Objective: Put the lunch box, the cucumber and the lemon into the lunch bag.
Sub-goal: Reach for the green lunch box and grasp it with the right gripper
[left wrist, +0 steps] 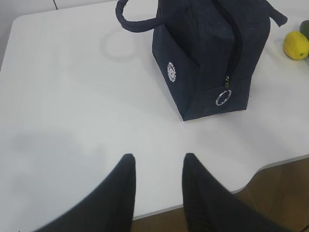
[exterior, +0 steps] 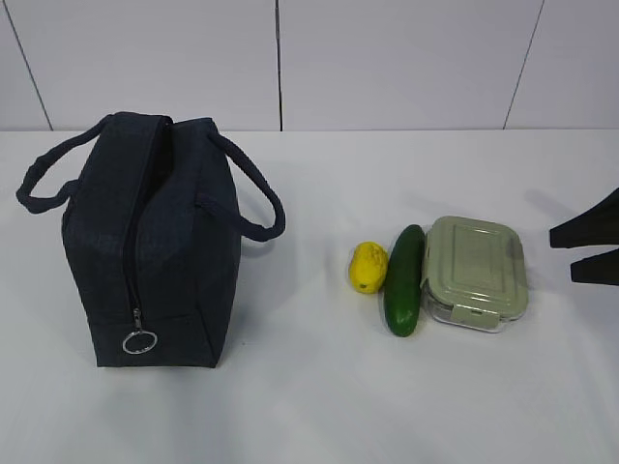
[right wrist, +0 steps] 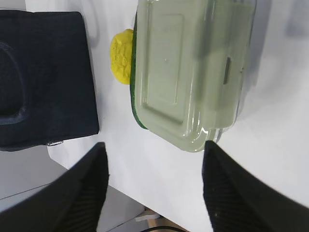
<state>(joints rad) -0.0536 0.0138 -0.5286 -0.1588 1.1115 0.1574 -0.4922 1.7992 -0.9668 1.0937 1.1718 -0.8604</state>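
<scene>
- The lunch bag stands upright on the left of the table, its zipper open down to the ring pull near the base, leaving a dark gap between the sides.
- The lemon, the cucumber and the lunch box lie in a row to the right of the bag, well apart from it; the cucumber sits just beside the box and may touch it, the lemon just beside the cucumber.
- The left gripper hangs partly open and empty near the table's front edge, with the ring pull ahead of it.
- The right gripper is spread wide — nothing held — with the box's lid just ahead of its fingertips.
- The step in hand looks like loading the bag: I would hold its mouth apart with the left fingers and put the food in, steadying the soft bag so it does not tip or slide.
- Room: bare table lies between the bag and the food — plenty for carrying across. In the left wrist view the bag stands near the table's front edge, so pulling towards that edge risks dragging it off.
- The box is the widest item; the bag's mouth needs to gape fully first.
</scene>
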